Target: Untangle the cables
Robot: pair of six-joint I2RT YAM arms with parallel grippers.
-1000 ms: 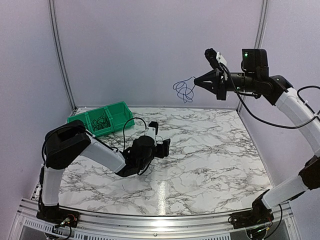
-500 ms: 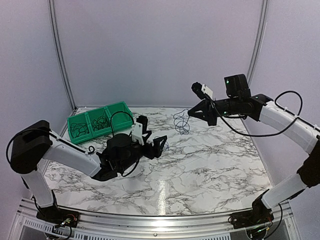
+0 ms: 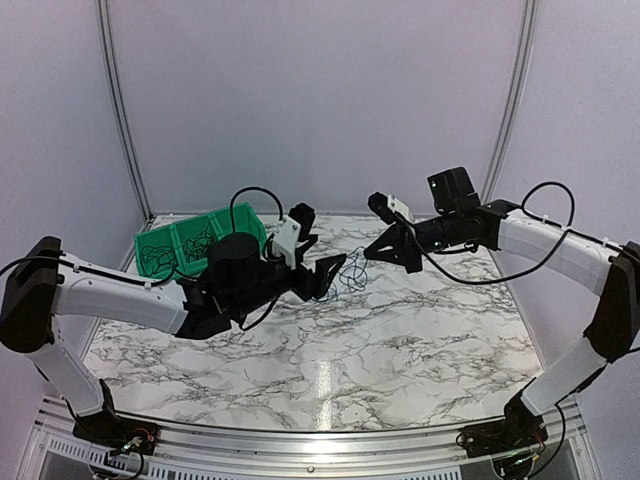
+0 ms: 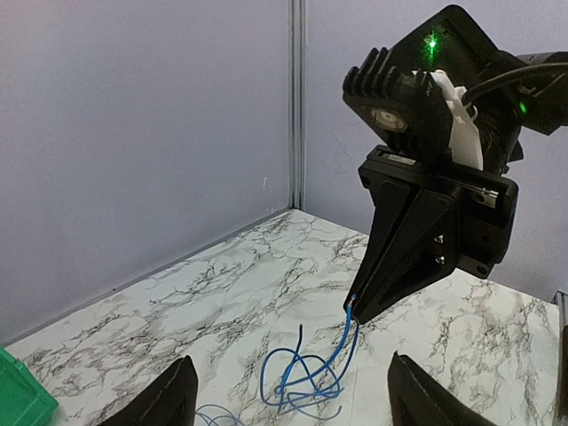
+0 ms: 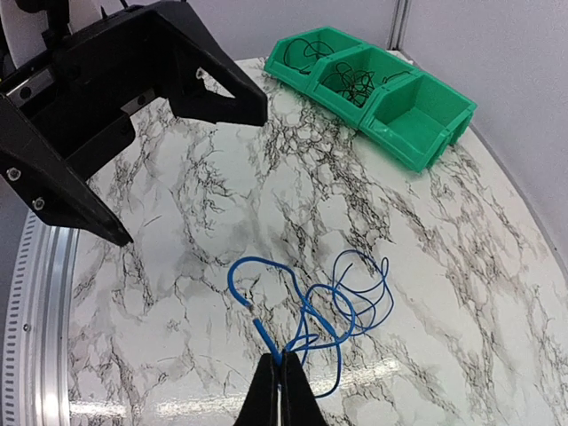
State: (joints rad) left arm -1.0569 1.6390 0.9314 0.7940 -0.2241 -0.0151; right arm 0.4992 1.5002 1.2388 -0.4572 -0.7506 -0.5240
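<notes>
Above the desk (image 3: 420,340), one blue cable (image 5: 319,311) is pinched by the right pincer (image 5: 282,390), the left pincer (image 3: 325,275) is spread open; binned cables (image 3: 203,243) are judged unsorted.

No legible text, label, brand, number or sign on anything in any view.

Bright blue cable (image 5: 337,306). Green bin (image 5: 399,142) at far left, black wires (image 5: 355,80) inside. White marble table (image 3: 420,330), grey-black veins. Black left gripper (image 5: 186,173), black right gripper (image 4: 355,308). White arm links (image 3: 110,295). Pale lilac walls (image 3: 300,100). Two green lights (image 4: 432,42) on right wrist.
</notes>
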